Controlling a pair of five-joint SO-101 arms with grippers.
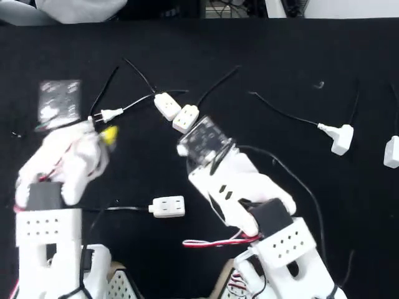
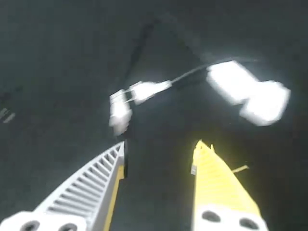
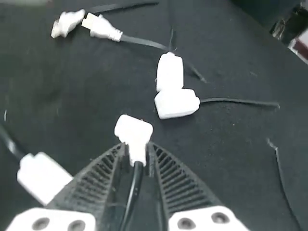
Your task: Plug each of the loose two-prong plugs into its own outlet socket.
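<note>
While R arm has a plug clamped, the main risks are at insertion:

R gripper (image 3: 137, 147): jaws closed on small white two-prong plug (image 3: 133, 131). Its black cord runs back btwn the fingers. Plug sits near the white block socket (image 3: 176, 103), which touches a second white socket (image 3: 169, 72).
Misalign: prongs not visible, so can't tell orientation vs slots. If off, plug face jams and shoves the socket.
Socket slide: both sockets lie loose on the black cloth table (image 1: 280, 56) with nothing pinning them. A push prob skates them away, and since they touch, both shift.
Grip slip: hold is on the narrow rear end. Insertion force could pivot the plug in the fingers.
L gripper (image 2: 159, 147): jaws wide, empty. It hovers near a white flat plug w/ black lead (image 2: 149, 90).
L risk: closing on the lead instead of the body leaves the plug dangling.
Cords: black on black, easy to snag w/ an arm, which would drag the sockets.
Spares: white three-slot socket (image 1: 167, 206) lies btwn the arm bases. White angled plug (image 1: 340, 138) is well apart to the right.
</note>
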